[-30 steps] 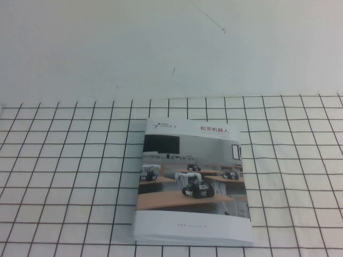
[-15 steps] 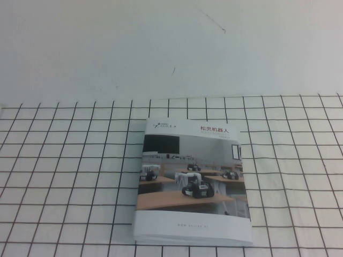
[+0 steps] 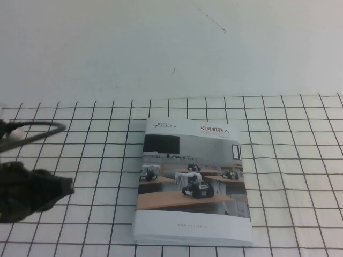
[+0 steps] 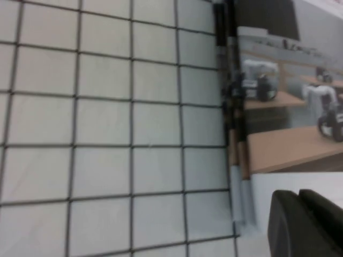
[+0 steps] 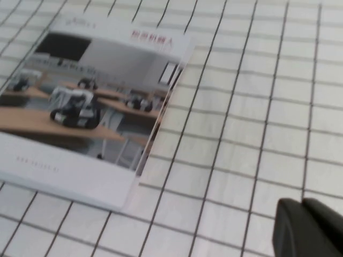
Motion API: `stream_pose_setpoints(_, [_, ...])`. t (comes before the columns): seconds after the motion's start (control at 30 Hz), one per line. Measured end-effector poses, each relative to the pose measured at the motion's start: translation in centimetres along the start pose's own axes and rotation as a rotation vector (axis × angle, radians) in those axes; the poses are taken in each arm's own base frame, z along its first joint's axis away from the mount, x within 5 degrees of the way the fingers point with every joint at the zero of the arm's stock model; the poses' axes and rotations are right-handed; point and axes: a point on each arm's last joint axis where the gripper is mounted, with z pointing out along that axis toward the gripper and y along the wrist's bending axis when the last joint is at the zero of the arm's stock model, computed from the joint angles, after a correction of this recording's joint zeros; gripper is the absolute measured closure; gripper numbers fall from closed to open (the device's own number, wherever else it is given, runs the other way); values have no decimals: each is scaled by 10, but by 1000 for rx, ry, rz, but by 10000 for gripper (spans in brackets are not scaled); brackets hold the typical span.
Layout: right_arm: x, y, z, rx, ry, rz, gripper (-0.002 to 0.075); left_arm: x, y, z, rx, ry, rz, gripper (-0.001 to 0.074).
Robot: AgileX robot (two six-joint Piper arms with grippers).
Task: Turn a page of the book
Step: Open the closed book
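Observation:
The book (image 3: 193,182) lies closed and flat on the gridded cloth, its spine toward my left arm. Its page (image 3: 192,140), the front leaf with the robots-on-desks photo and a red Chinese title, lies flat on top. My left gripper (image 3: 68,187) is shut and hovers over the cloth, well to the left of the book. In the left wrist view the shut left gripper (image 4: 297,194) shows beside the book's spine edge (image 4: 236,134). My right gripper (image 5: 301,203), out of the high view, is shut over the cloth, clear of the book (image 5: 91,101).
A white cloth with a black grid (image 3: 300,160) covers the near table. Behind it is a plain white surface (image 3: 161,43) with small dark marks. A dark cable (image 3: 37,128) loops over my left arm at the left edge.
My left arm has come into the high view from the left edge and now reaches toward the book. The book has not moved.

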Motion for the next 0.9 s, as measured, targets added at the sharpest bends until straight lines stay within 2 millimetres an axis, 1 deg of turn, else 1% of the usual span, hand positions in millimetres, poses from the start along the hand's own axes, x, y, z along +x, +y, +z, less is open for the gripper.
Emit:
stream_pose_setpoints(0.13, [-2, -5, 29, -76, 131, -5, 728, -25, -15, 26, 93, -8, 26, 738])
stream_pose_setpoints(0.23, [-7, -8, 51, -139, 168, -6, 728, -37, -30, 49, 127, 18, 69, 738])
stream_pose_setpoints(0.4, [-17, -12, 90, -272, 248, 6, 728, -39, -50, 94, 144, 95, 132, 738])
stream_pose_setpoints(0.5, [-24, -14, 113, -337, 285, -11, 728, -38, -56, 119, 135, 124, 146, 738])
stream_pose_setpoints(0.57, [-27, -12, 131, -361, 314, -39, 728, -34, -54, 136, 117, 155, 147, 738])
stream_pose_setpoints(0.7, [-34, 7, 164, -421, 362, -122, 728, -26, -44, 164, 76, 206, 129, 738])
stream_pose_setpoints(0.8, [-40, 19, 186, -439, 383, -173, 728, -20, -39, 177, 54, 228, 115, 738])
stream_pose_setpoints(0.9, [-47, 21, 209, -433, 394, -196, 727, -18, -34, 187, 30, 228, 96, 738])
